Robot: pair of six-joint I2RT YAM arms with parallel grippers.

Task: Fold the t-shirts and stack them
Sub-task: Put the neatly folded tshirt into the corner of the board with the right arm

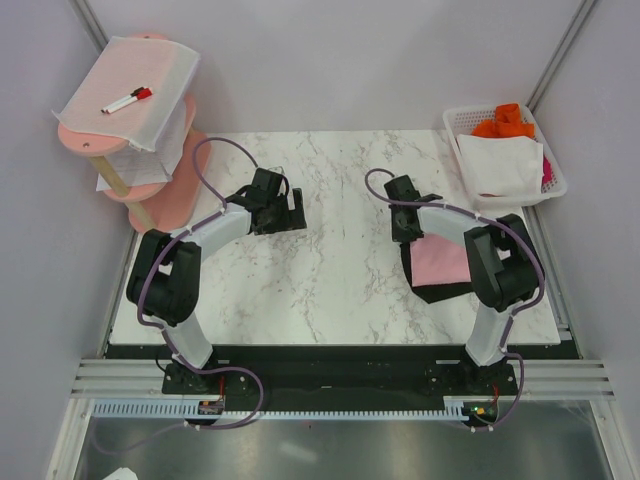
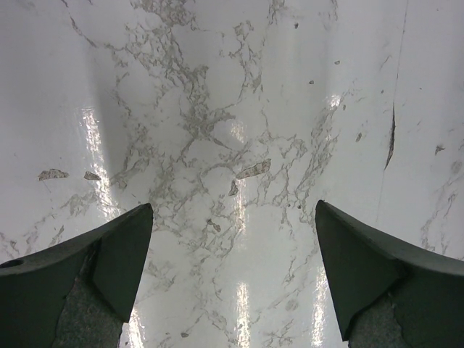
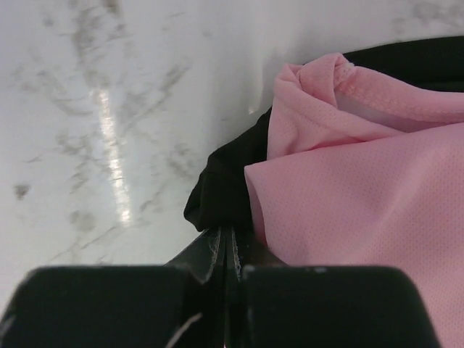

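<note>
Pinched shut, my right claw [image 3: 228,246] grips the edge of the soft black t-shirt [image 3: 221,185]. Only its wrist camera shows this. From overhead the right claw [image 1: 405,225] is a dark lump and I could not tell how its jaws stand.

My left claw [image 2: 233,206] hangs open and holds nothing. Its wrist view shows only bare stone between the two fingers. From above, the left claw [image 1: 290,212] sits just left of the middle of the white marble-patterned table [image 1: 330,280].

At 10 o'clock, on the table's corner, stands a pink tiered stand [image 1: 165,205] draped with a translucent white mesh sheet [image 1: 130,85]. At 2 o'clock a white plastic basket [image 1: 455,118] holds orange cloth [image 1: 505,122] and white cloth [image 1: 500,165]. Neither wrist camera shows any of these.

At 4 o'clock the light pink t-shirt [image 1: 440,262] lies on the black t-shirt [image 1: 408,272], partly under my right arm. Overhead, the black one shows only as a dark border. Up close, the pink t-shirt [image 3: 362,203] is rumpled, at 2 o'clock from my fingertips.

A red-and-white marker [image 1: 128,100] rests on the mesh.
</note>
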